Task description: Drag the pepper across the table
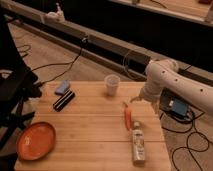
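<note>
The pepper (128, 118) is a slim orange-red thing lying lengthwise on the right part of the light wooden table (90, 132), its pale stem tip pointing to the far side. The gripper (135, 99) hangs at the end of the white arm (172, 85), which reaches in from the right. It sits above and beyond the pepper's stem end, high over the tabletop. It does not touch the pepper.
A clear bottle with a white cap (138, 145) lies just in front of the pepper. A white cup (112, 84) stands at the far edge. A round orange plate (36, 140) sits front left. A black bar (64, 100) and a blue sponge (62, 87) lie far left.
</note>
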